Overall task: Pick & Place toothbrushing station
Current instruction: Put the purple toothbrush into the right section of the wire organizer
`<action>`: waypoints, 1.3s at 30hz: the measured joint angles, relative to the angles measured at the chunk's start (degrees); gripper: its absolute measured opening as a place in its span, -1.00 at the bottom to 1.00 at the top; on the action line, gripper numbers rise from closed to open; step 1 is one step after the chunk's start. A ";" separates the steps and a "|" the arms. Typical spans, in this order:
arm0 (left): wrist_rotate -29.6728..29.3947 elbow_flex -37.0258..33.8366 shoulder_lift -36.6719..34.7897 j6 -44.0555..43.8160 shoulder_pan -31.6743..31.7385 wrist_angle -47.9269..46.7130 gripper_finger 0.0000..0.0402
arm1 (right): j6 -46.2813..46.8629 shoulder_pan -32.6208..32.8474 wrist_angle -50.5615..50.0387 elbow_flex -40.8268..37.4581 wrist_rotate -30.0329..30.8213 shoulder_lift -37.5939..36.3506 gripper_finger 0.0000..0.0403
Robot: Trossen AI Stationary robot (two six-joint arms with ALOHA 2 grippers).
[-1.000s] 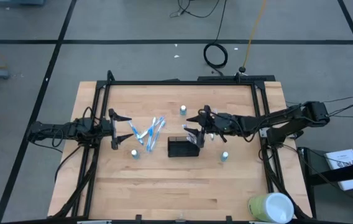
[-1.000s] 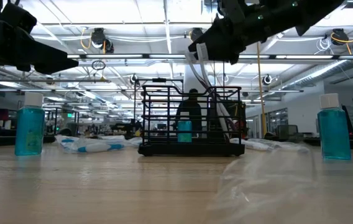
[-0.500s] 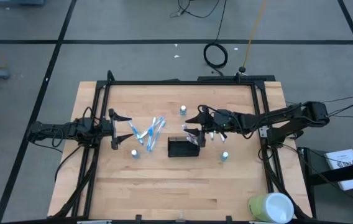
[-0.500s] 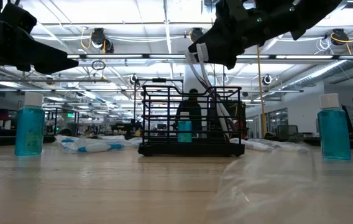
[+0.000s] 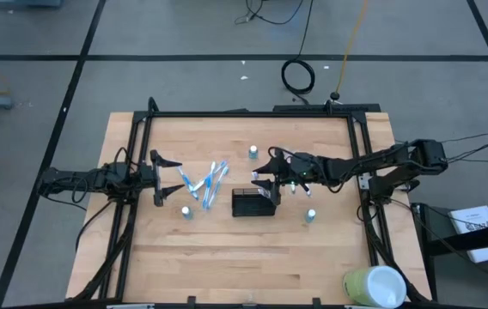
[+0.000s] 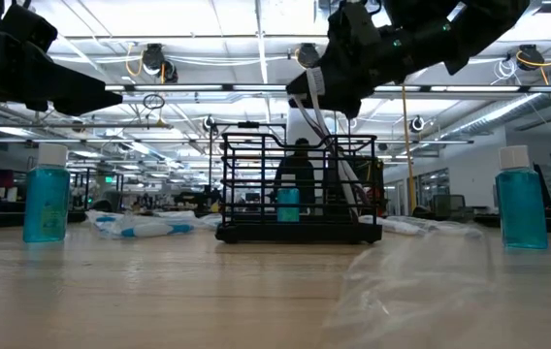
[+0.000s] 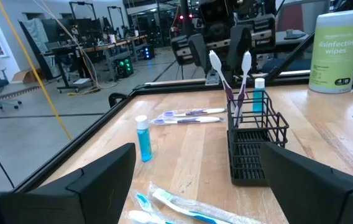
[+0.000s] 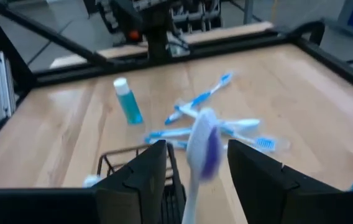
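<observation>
- Toothbrushing station (image 5: 253,204), a small black wire-mesh holder, stands upright near the middle of the wooden table (image 5: 227,257); everything below is placed from it.
- Two toothbrushes with purple-and-white heads (image 7: 227,78) stand upright in the station's end nearest the right arm, seen clearly in the left wrist view.
- Right gripper (image 5: 271,178) hangs just above that same end of the station; its fingers (image 8: 133,177) stand apart on either side of one toothbrush head (image 8: 202,144), and whether they press on it I cannot tell.
- Left gripper (image 5: 168,178) waits well off the station's other end, at the table's edge, its fingers (image 7: 102,177) spread wide and holding nothing.
- Blue-and-white toothbrushes (image 5: 205,180) lie loose on the wood between the left gripper and the station.
- Two more purple toothbrushes (image 7: 189,116) lie flat on the table beyond the station's far side.
- Small blue bottles with white caps stand around it: one (image 5: 253,152) on the far side, one (image 5: 186,211) toward the left arm, one (image 5: 310,215) toward the right arm.
- Tub of disinfecting wipes (image 5: 373,286) sits at the near table corner, well away from the station on the right arm's side.
</observation>
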 joint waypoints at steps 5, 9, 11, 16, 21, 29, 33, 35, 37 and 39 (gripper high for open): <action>0.00 0.00 0.00 0.00 0.00 -0.02 0.75 | -0.07 -0.13 -2.41 0.00 0.05 0.26 -0.31; 0.00 0.02 0.00 0.00 0.02 -0.02 0.75 | -0.07 -0.15 -1.40 -0.02 0.03 0.72 -0.37; 0.00 0.00 0.00 0.00 0.02 -0.01 0.75 | -0.18 -0.21 -1.12 -0.02 0.03 0.93 -0.42; 0.00 0.00 0.02 0.00 0.02 0.00 0.75 | -1.01 -0.33 -0.30 -0.12 0.03 2.73 -0.58; 0.00 0.00 0.02 0.00 0.02 0.00 0.75 | -2.37 -0.34 1.02 -0.09 -0.02 2.96 -0.84; 0.00 0.02 0.02 0.00 0.02 -0.02 0.75 | -3.95 -0.31 6.37 -0.07 0.01 2.03 -0.94; 0.00 0.01 0.02 0.00 0.01 -0.01 0.75 | -3.97 0.68 7.70 -0.06 0.23 2.05 -0.96; 0.00 0.00 0.02 0.00 0.02 -0.01 0.75 | -3.98 1.35 9.23 -0.07 0.33 2.28 -0.96; 0.00 0.02 0.00 0.00 0.02 -0.02 0.75 | -4.16 2.01 10.26 -0.04 1.13 3.03 -0.96; 0.00 0.02 0.02 0.00 0.02 -0.02 0.75 | -4.59 2.75 10.54 -0.71 3.14 3.34 -0.97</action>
